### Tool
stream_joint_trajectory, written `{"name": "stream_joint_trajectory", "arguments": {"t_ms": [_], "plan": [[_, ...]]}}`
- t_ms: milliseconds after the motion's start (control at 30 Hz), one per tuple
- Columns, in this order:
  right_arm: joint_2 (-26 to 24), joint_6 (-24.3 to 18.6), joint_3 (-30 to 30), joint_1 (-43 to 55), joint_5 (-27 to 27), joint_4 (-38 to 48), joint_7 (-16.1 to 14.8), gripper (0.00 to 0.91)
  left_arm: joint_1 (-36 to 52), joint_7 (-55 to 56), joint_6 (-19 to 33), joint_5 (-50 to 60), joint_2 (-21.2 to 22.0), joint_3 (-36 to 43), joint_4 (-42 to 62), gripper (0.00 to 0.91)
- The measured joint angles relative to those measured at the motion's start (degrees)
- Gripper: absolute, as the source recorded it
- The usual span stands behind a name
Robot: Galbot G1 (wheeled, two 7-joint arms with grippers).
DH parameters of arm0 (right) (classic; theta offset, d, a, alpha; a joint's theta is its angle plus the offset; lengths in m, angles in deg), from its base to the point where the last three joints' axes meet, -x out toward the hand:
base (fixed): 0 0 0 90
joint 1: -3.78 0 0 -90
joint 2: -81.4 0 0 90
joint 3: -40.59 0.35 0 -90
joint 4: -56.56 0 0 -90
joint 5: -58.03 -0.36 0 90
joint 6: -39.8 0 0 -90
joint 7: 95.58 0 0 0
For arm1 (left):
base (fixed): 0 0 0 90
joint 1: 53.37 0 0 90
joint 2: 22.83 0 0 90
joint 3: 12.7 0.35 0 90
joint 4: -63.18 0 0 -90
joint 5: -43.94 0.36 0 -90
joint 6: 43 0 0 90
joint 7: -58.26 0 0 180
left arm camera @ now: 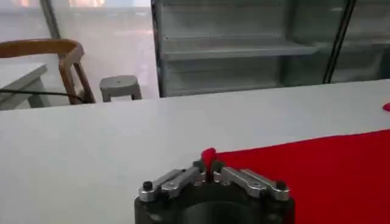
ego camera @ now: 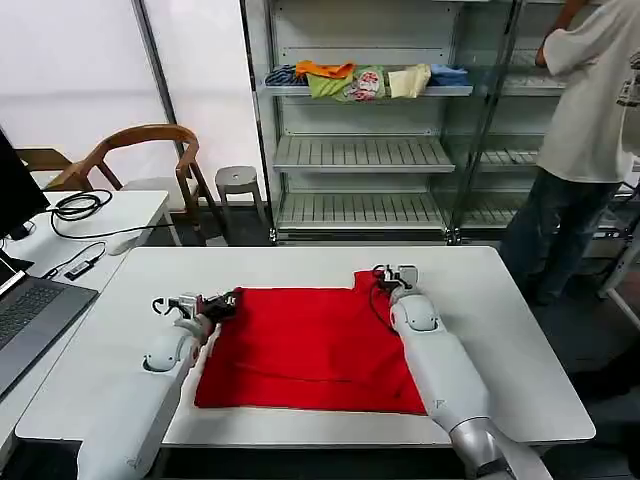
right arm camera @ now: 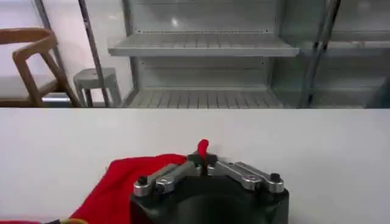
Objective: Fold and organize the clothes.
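The red T-shirt lies flat in the middle of the white desk, a bit nearer the front edge than the back edge.

On the left side, the left gripper sits low on the desk at the shirt's far left corner. It is pinched tight on a tiny bit of red cloth, and a small red tip pokes up between the closed jaws in the left wrist view. That hold is very small. If the arm pulls fast, I think the cloth could slip out and that corner would drop.

On the right side, the right gripper is at the shirt's far right corner, nearer the back edge of the desk. It is clamped on red cloth too, with a bunched lump beside it in the right wrist view. This hold is also thin.

If one arm lifts higher or moves sooner than the other, the fold could come out crooked or wrinkled. A hard pull could also drag the whole shirt toward the desk's front edge.
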Motion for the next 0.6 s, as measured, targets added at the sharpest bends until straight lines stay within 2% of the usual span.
{"name": "stream_joint_trajectory", "arguments": {"t_ms": [600], "plan": [[-7.50,6.02,-0.46,-12.80,-6.27,-26.46,2.96,0.000,-6.94,-1.09,1.28,-4.17,-3.33,-3.42,-10.70,0.020]]}}
